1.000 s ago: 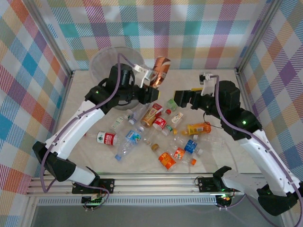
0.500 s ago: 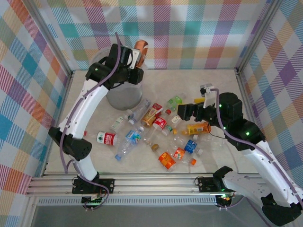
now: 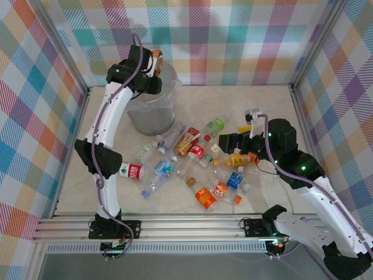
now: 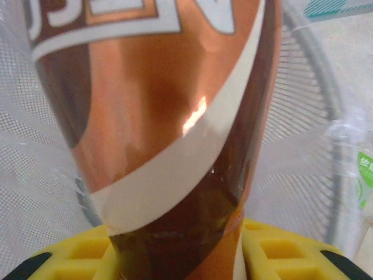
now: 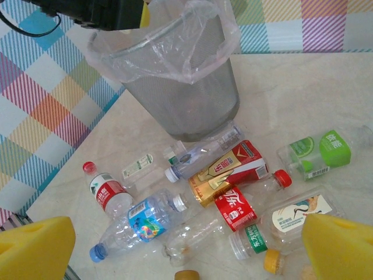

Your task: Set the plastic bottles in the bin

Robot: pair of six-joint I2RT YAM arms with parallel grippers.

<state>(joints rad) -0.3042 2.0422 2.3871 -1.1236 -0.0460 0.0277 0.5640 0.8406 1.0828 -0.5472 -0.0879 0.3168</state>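
Copper bottle (image 4: 169,116) held over bin (image 3: 150,116)

A bottle sleeved in glossy copper, brown and cream is clamped by the left fingers (image 4: 280,254) above the lined grey bin at eleven o'clock. The right fingers (image 5: 36,248) are spread wide, empty.

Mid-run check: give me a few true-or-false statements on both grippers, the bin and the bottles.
The left gripper is shut on a brown-labelled bottle over the bin. True.
The right gripper grips a bottle. False: it is open and holds nothing.
The bin lies on its side. False: it stands upright.
A green-labelled bottle lies on the table. True.
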